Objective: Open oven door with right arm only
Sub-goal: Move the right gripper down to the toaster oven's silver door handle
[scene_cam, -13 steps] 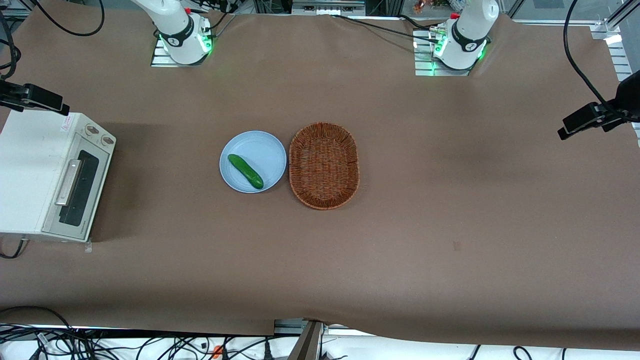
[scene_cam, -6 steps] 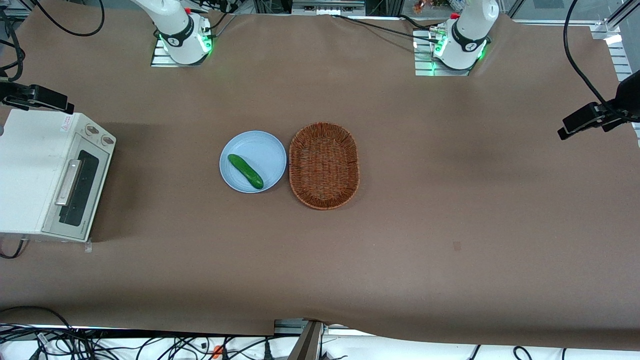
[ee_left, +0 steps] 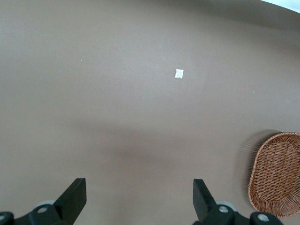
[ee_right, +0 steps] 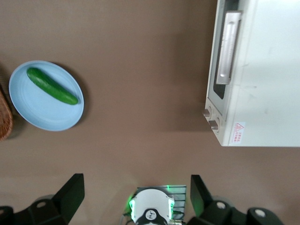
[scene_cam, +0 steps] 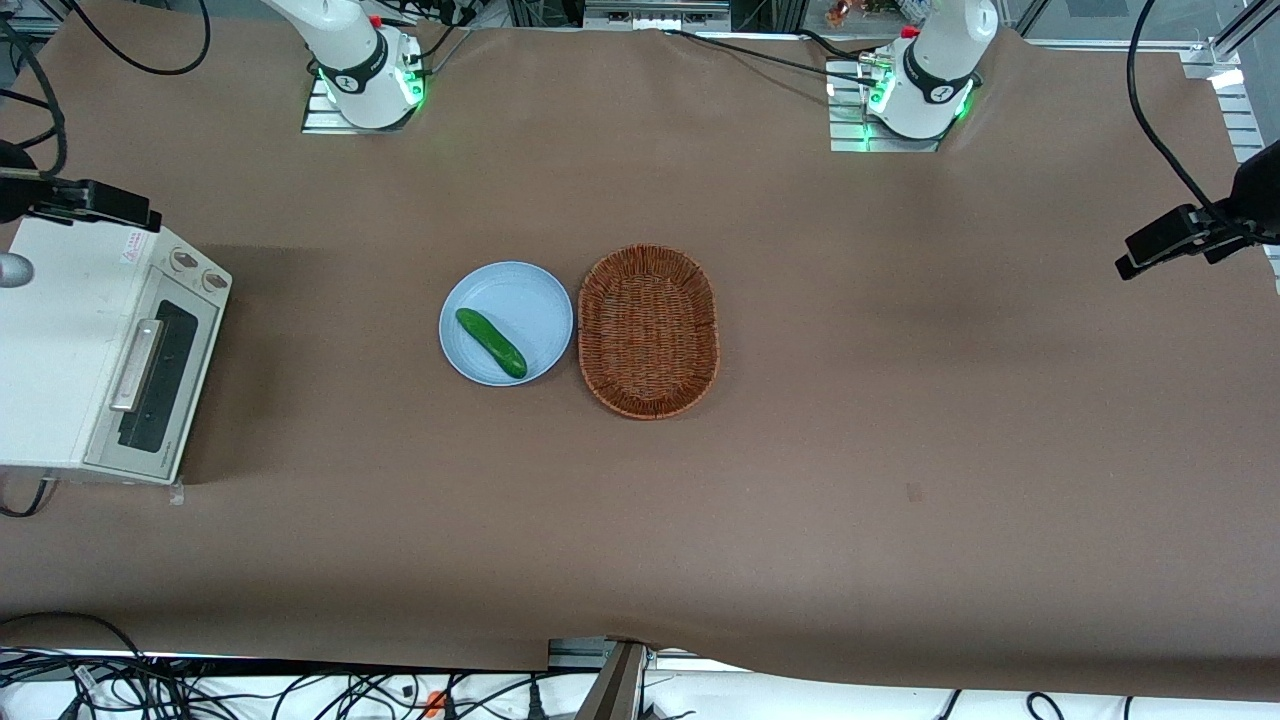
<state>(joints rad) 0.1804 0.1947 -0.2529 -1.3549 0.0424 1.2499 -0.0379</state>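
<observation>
Brown paper covers the whole table [scene_cam: 900, 450]. At the working arm's end stands the toaster oven [scene_cam: 60, 350], and the oven door [scene_cam: 150, 375] is shut, its silver handle [scene_cam: 137, 365] untouched. High above it hangs the right arm's gripper [ee_right: 136, 192], fingers [ee_right: 70, 192] spread wide with nothing between them, likely held up there to line up a descent on the handle. Nearer mid-table a blue plate [scene_cam: 530, 290] carries a cucumber [scene_cam: 490, 342], a wicker basket [scene_cam: 648, 330] just beside it.

Claw [ee_right: 133, 194] farther from front camera
</observation>
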